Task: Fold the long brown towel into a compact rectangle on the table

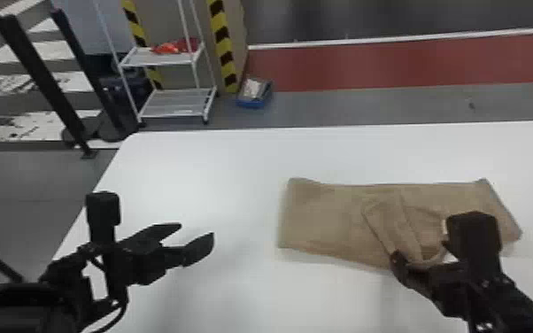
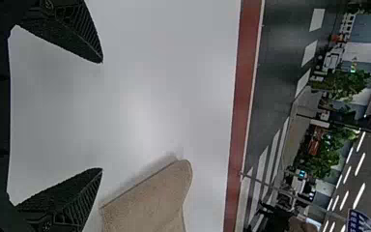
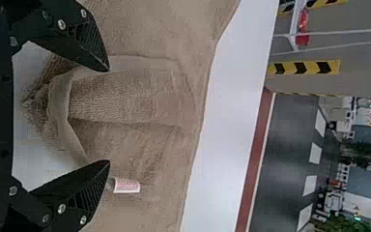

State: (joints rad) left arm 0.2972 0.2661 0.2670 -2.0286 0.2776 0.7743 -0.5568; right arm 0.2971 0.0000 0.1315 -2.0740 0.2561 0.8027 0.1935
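Now my left gripper [image 1: 197, 230] and right gripper [image 1: 420, 249] gape; one towel [image 1: 323, 221], one illegible label [image 3: 126, 185], on the worktop's [image 1: 217, 177] right side.

this looks like a large indoor hall, a workshop or robot test floor rather than a home. beyond the white table [image 1: 217, 164], the grey floor [image 1: 367, 104] carries a red lane [image 1: 367, 66] edged by a white line [image 1: 345, 42], and worn white bars [image 1: 53, 51] are painted at the left. yellow-and-black hazard stripes [image 1: 222, 44] run up beside a white wire rack [image 1: 179, 99]. in the left wrist view, rows of strip lights [image 2: 359, 195] cross the ceiling, and leafy green plants [image 2: 340, 84] stand far back; whether it is a factory or a lab, one cannot tell
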